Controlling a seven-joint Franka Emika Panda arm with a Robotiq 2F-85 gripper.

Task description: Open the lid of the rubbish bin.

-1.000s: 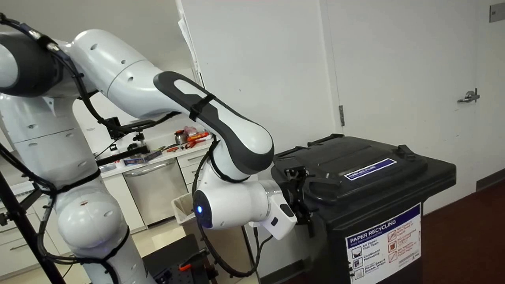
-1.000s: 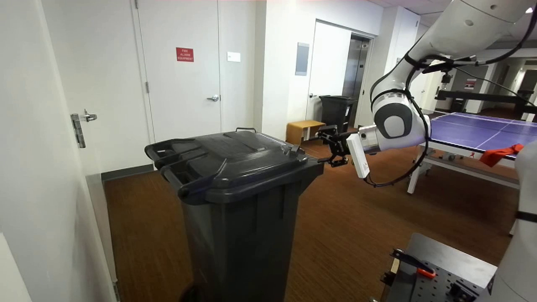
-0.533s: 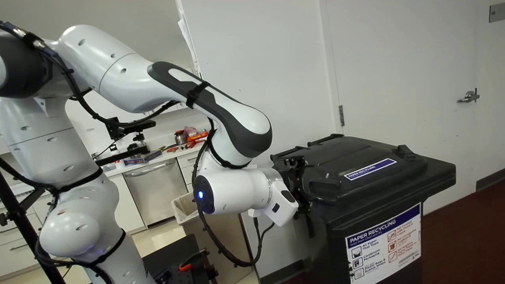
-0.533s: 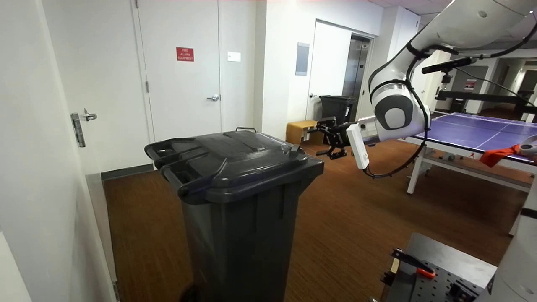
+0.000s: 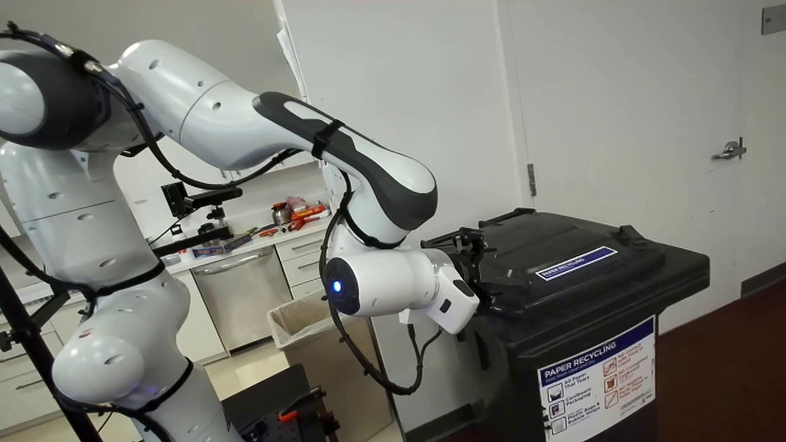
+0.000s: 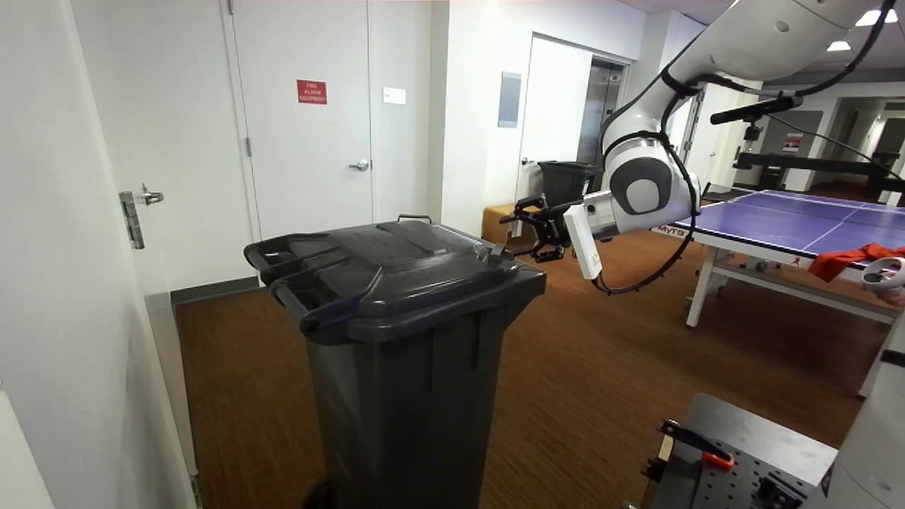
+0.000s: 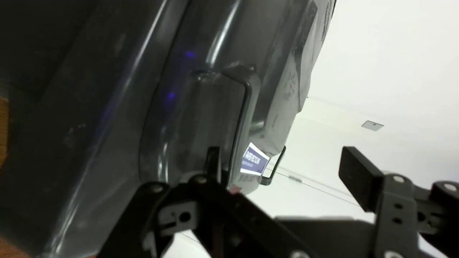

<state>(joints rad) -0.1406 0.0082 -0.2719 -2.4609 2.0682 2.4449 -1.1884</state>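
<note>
The black lid lies shut on the rubbish bin in both exterior views (image 5: 522, 248) (image 6: 396, 254). The black bin's body carries a printed sticker in an exterior view (image 5: 599, 374); its plain side shows in an exterior view (image 6: 403, 410). In the wrist view, a bar-shaped handle (image 7: 244, 114) stands along the lid's near edge. My gripper (image 7: 286, 170) is open and empty. One fingertip overlaps the recess beside the handle bar; I cannot tell whether it touches. The other finger is above the lid. In an exterior view, the gripper (image 6: 515, 237) is at the lid's front edge.
A beige open bin (image 5: 344, 344) stands behind the arm. A dark perforated platform (image 6: 742, 452) is by the robot base. A ping-pong table (image 6: 799, 219) and a wooden stool (image 6: 495, 223) are farther back. A white wall (image 5: 417, 92) is behind the bin.
The gripper has risen and moved toward the bin, ending at lid height by its front edge. The lid and bin have not moved. A white ring-shaped object has come in at the right edge.
</note>
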